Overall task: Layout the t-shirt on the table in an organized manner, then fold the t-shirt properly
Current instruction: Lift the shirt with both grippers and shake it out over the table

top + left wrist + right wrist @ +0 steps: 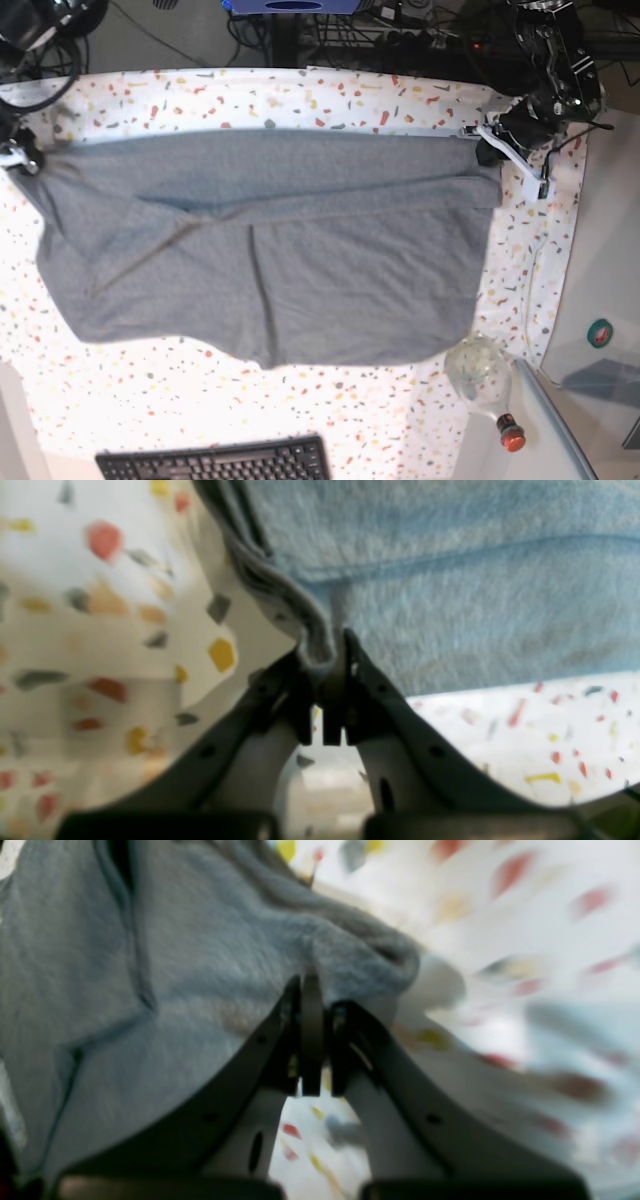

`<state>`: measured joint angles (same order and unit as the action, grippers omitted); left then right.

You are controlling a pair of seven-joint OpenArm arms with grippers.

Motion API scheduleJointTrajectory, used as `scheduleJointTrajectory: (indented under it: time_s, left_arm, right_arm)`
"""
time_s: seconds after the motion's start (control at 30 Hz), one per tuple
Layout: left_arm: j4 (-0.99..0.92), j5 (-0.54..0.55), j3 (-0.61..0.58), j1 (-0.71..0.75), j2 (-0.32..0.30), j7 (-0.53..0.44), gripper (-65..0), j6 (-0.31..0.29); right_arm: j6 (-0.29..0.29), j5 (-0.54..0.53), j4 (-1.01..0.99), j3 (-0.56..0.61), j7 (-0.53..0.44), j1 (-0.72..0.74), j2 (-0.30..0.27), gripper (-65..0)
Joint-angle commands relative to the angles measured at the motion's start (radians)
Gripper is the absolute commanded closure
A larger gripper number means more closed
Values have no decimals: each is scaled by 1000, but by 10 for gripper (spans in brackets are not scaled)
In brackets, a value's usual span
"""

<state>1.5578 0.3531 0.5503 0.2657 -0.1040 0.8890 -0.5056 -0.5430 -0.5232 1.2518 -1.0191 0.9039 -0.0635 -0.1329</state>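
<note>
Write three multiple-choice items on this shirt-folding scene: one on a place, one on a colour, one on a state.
1. Where does the keyboard lie?
A. at the base view's bottom edge
B. on the t-shirt
C. by the top edge

2. What colour is the t-shirt?
A. red
B. heather grey
C. black

3. How does the left gripper stand?
A. wide open above the table
B. shut on nothing
C. shut on the t-shirt's edge

Key: 1 A, it sits below the shirt on the table. 2 B, plain grey knit. 3 C, the left wrist view shows fabric pinched between closed jaws.
</note>
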Motion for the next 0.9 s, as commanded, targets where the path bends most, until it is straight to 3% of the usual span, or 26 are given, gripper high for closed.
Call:
scheduleJointTrajectory:
  time_s: [0.0, 0.1, 0.2, 0.3, 0.43, 0.6, 0.87]
  left_arm:
    - [63, 8, 4, -13, -10, 3, 0, -5]
    - [194, 7, -3, -62, -7, 91, 0, 43]
    - [261, 14, -26, -162, -6, 180, 0, 95]
    - [269, 10, -92, -288, -6, 249, 0, 135]
    - [261, 14, -194, -446, -4, 249, 0, 226]
    - [166, 16, -272, -659, 16, 249, 0, 295]
    - [-66, 14, -272, -1029, 111, 246, 0, 336]
  right_arm:
    - [-7, -25, 58, 0, -9, 24, -18, 0]
    - [8, -18, 191, 0, 60, 63, -18, 0]
    - [113, -18, 256, 1, 114, 136, -30, 0]
    - [183, -18, 233, 32, 128, 236, -90, 0]
    - [243, -18, 95, 188, 82, 382, -181, 0]
    - [283, -18, -39, 317, 14, 580, -250, 0]
    - [303, -18, -108, 506, -58, 882, -347, 0]
